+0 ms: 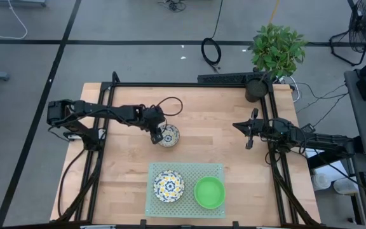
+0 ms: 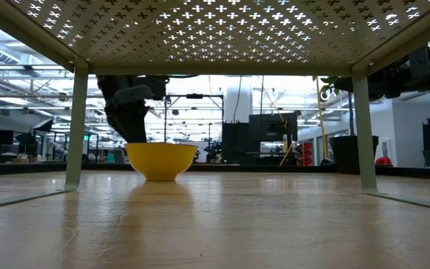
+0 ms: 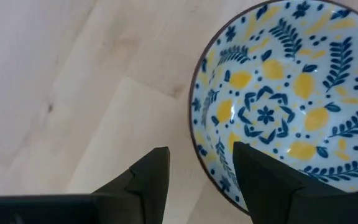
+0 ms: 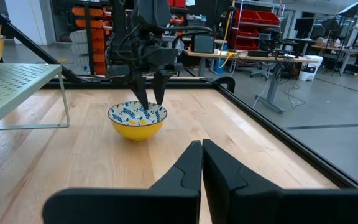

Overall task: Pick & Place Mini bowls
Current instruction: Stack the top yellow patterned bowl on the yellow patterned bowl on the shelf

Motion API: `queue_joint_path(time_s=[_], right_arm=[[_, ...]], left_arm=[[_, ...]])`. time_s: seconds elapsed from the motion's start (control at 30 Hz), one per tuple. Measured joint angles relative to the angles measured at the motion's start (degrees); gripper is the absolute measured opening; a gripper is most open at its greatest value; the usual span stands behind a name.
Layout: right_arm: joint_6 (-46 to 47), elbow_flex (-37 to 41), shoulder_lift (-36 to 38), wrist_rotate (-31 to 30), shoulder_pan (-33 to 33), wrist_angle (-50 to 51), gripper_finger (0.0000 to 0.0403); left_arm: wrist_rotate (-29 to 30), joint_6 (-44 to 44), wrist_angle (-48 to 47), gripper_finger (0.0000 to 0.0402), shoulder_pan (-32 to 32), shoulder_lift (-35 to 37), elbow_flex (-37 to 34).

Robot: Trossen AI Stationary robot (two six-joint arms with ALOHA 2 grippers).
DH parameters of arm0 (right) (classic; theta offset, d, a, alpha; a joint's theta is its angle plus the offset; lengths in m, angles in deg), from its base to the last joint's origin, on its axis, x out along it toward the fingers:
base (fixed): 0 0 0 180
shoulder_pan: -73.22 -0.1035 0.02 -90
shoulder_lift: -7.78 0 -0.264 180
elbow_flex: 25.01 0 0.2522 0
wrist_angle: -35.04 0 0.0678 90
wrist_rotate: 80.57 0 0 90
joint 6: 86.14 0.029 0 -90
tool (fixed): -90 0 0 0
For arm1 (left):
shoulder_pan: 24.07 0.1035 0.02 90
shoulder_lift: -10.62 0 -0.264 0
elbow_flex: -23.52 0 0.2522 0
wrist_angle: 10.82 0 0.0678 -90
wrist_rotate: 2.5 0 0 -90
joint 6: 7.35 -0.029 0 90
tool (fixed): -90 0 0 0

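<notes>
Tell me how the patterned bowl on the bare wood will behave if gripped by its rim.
The patterned bowl looks glazed and glossy, so probably slippery and rigid. With the left gripper straddling one side of the rim, it may tilt when lifted. Likely chips if dropped.

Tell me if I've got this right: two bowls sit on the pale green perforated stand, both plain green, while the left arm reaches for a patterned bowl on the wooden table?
Not quite. Only one bowl on the stand is plain green; the other two are stacked, the top one white with blue-and-yellow flowers, as the high and right wrist views show. The rest holds: the left gripper is at the patterned bowl on the table, fingers astride its rim.
</notes>
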Motion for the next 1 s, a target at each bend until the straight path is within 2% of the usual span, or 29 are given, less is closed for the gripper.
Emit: queue_joint_path(time_s=[0.2, 0.53, 0.83, 1.0], right_arm=[[0.0, 0.0, 0.0, 0.0, 0.0, 0.0, 0.0000], [0.0, 0.0, 0.0, 0.0, 0.0, 0.0, 0.0000], [0.0, 0.0, 0.0, 0.0, 0.0, 0.0, 0.0000], [0.0, 0.0, 0.0, 0.0, 0.0, 0.0, 0.0000]], left_arm=[[-0.1, 2.6, 0.3, 0.0182, 0.0, 0.0, -1.1], [-1.0, 4.1, 6.4, 0.0182, 0.0, 0.0, -2.7], [-1.1, 5.3, 5.1, 0.0182, 0.0, -1.5, -2.7], [-4.1, 3.8, 7.1, 0.0182, -0.1, -4.1, -2.7]])
